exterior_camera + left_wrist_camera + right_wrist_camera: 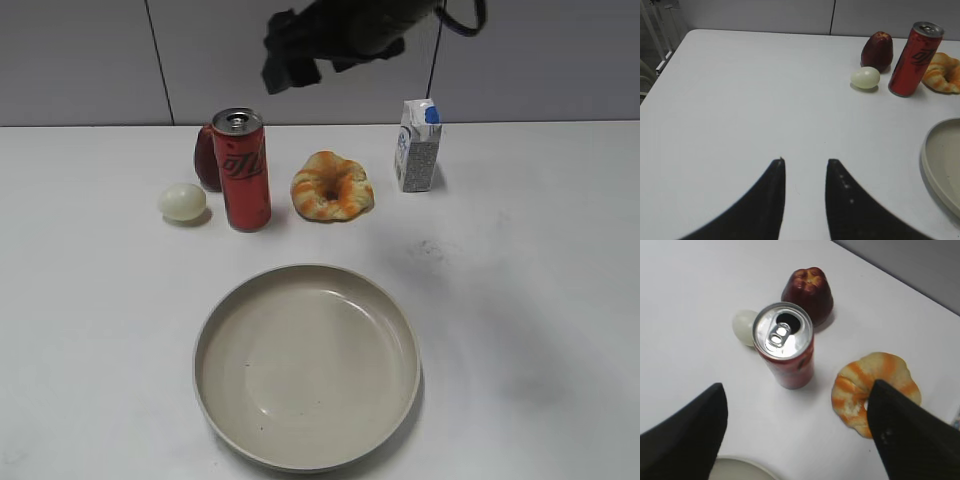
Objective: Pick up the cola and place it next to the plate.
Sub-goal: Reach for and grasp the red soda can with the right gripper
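Note:
The cola [242, 170] stands upright on the white table behind the plate [306, 365]; it is a tall red can with black lettering and a silver top. It also shows in the left wrist view [914, 59] and the right wrist view [785, 344]. The plate's rim shows at the right edge of the left wrist view [939, 165] and the bottom of the right wrist view [742, 468]. My right gripper [797, 387] is wide open and empty, high above the can; it appears as a dark shape at the top of the exterior view [290, 55]. My left gripper [805, 161] is open and empty, far left of the can.
A dark red fruit [206, 157] stands right behind the can, a pale egg [182, 202] to its left, an orange-striped bread ring [332, 186] to its right. A small white and blue carton [417, 146] stands further right. A grey wall backs the table.

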Controlling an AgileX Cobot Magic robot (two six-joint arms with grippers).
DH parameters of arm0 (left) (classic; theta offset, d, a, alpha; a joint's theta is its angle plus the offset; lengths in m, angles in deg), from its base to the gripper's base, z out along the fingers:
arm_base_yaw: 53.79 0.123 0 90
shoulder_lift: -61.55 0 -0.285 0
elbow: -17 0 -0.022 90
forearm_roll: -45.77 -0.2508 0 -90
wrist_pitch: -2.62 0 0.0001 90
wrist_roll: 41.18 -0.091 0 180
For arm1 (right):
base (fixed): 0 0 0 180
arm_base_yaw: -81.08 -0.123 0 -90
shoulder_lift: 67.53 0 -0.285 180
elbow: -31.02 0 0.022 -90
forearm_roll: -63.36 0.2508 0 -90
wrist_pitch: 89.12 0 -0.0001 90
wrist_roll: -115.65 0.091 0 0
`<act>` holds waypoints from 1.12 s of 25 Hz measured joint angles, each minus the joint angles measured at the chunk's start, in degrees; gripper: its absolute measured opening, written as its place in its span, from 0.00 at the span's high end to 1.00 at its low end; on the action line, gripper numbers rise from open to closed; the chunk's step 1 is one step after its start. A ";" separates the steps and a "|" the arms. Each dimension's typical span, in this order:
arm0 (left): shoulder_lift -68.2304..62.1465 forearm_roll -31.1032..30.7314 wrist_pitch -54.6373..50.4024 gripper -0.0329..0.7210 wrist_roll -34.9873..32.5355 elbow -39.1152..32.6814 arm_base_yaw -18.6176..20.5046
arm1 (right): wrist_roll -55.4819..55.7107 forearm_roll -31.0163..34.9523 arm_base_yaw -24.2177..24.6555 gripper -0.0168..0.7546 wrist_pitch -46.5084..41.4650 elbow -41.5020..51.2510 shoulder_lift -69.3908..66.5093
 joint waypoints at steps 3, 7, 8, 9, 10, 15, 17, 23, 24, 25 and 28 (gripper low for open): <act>0.00 0.00 0.00 0.66 0.00 0.00 0.00 | -0.08 -0.83 -2.01 0.11 -5.24 -10.64 -7.73; 0.00 0.00 0.00 0.66 0.00 0.00 0.00 | -0.14 -1.55 -3.90 0.11 -8.97 -22.62 -16.57; 0.00 0.00 0.00 0.66 0.00 0.00 0.00 | -0.14 -1.61 -4.01 0.11 -9.05 -24.95 -18.46; 0.00 0.00 0.00 0.66 0.00 0.00 0.00 | -0.14 -1.68 -4.07 0.11 -9.20 -26.77 -19.82; 0.00 0.00 0.00 0.66 0.00 0.00 0.00 | -0.14 -1.68 -4.07 0.11 -9.24 -27.94 -21.19; 0.00 0.00 0.00 0.66 0.00 0.00 0.00 | -0.20 -2.97 -4.11 0.11 -8.46 -29.52 -24.10; 0.00 0.00 0.00 0.66 0.00 0.00 0.00 | -0.20 -3.18 -4.11 0.11 -7.66 -29.75 -24.70; 0.00 0.00 0.00 0.66 0.00 0.00 0.00 | -0.14 -3.06 -4.11 0.14 -7.41 -29.87 -27.48; 0.00 0.00 0.00 0.66 0.00 0.00 0.00 | -0.14 -3.06 -4.11 0.16 -7.41 -29.87 -27.84; 0.00 0.00 0.00 0.66 0.00 0.00 0.00 | -0.14 -3.06 -4.11 0.19 -7.28 -29.87 -28.17; 0.00 0.00 0.00 0.66 0.00 0.00 0.00 | -0.14 -3.06 -4.11 0.31 -6.35 -29.87 -28.48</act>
